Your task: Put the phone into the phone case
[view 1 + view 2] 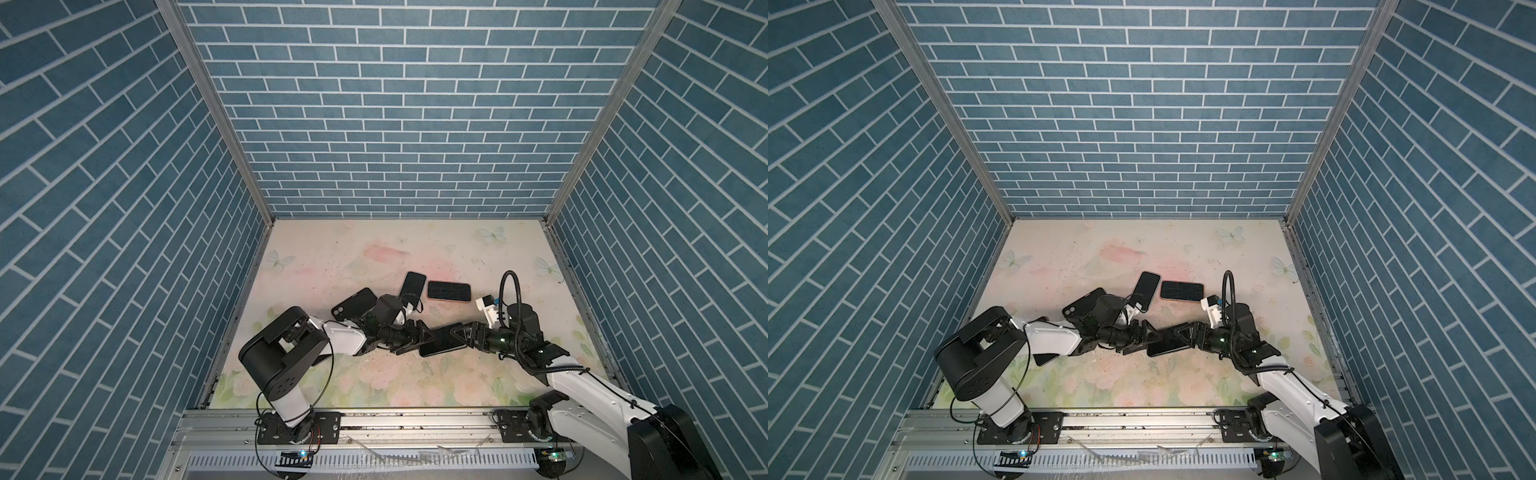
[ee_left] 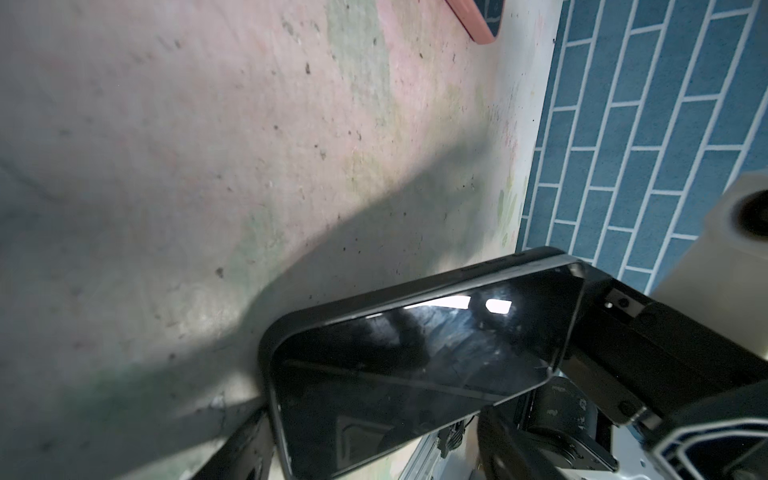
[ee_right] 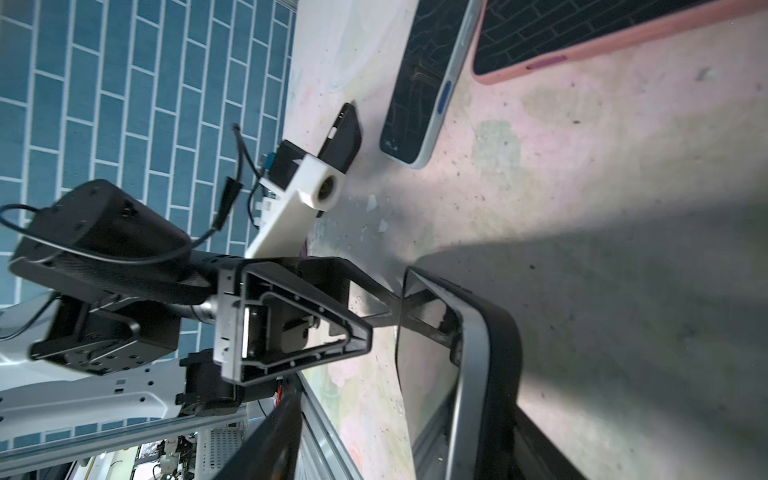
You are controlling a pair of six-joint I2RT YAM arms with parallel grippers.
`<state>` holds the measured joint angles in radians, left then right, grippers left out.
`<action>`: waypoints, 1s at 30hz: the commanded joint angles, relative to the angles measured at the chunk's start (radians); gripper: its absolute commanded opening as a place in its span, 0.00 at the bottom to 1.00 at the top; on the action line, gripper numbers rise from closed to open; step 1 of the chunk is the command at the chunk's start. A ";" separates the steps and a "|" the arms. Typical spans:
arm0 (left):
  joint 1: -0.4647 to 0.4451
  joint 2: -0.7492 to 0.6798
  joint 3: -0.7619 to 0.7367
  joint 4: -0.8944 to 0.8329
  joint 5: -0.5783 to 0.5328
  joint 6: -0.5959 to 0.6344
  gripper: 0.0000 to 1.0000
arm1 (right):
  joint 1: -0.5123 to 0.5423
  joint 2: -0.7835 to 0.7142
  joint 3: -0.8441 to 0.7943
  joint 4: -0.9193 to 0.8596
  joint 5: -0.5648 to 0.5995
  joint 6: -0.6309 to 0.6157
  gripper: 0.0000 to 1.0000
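A black-screened phone (image 1: 441, 343) (image 1: 1165, 345) hangs tilted above the mat mid-table, between my two grippers. A black phone case (image 2: 415, 286) rims it. In the right wrist view a grey side of the phone (image 3: 471, 374) shows beside the case's black edge. My left gripper (image 1: 424, 338) (image 2: 378, 415) is open around a corner of the phone, one fingertip at one short end and the other by the near long edge. My right gripper (image 1: 456, 336) (image 3: 411, 444) straddles the other end, open. The case leans on one of its fingers (image 3: 544, 453), and bare mat shows between the screen and the other.
Behind the grippers lie a phone in a pale blue case (image 1: 412, 286), a phone in a pink case (image 1: 449, 291), and another black case (image 1: 355, 303) partly under the left arm. Blue brick walls close three sides. A metal rail (image 1: 415, 419) runs along the front.
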<state>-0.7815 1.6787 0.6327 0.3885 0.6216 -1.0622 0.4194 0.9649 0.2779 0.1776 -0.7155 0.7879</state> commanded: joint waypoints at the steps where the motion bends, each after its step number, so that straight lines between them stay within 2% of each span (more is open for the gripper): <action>1: -0.010 0.025 -0.020 -0.045 -0.003 0.006 0.78 | -0.013 -0.004 -0.009 0.058 -0.053 0.016 0.69; 4: -0.010 0.020 -0.018 -0.064 -0.010 0.013 0.78 | -0.027 0.011 -0.014 0.078 -0.041 0.017 0.65; 8: -0.010 0.013 -0.025 -0.075 -0.019 0.016 0.78 | -0.039 0.053 -0.016 0.119 -0.046 0.028 0.54; 17: -0.009 0.014 -0.024 -0.083 -0.030 0.015 0.78 | -0.041 0.129 -0.034 0.176 -0.076 0.031 0.17; 21: -0.010 0.020 -0.015 -0.083 -0.029 0.015 0.78 | -0.041 0.133 -0.022 0.100 -0.050 -0.009 0.00; 25: -0.009 0.015 -0.006 -0.082 -0.033 0.015 0.78 | -0.041 0.113 -0.009 0.042 -0.030 -0.031 0.00; 30: -0.005 0.011 -0.002 -0.089 -0.042 0.022 0.77 | -0.041 0.100 0.034 -0.021 -0.006 -0.071 0.40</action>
<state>-0.7830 1.6775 0.6338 0.3763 0.6144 -1.0603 0.3733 1.0763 0.2718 0.2165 -0.7322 0.7765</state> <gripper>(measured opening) 0.775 0.348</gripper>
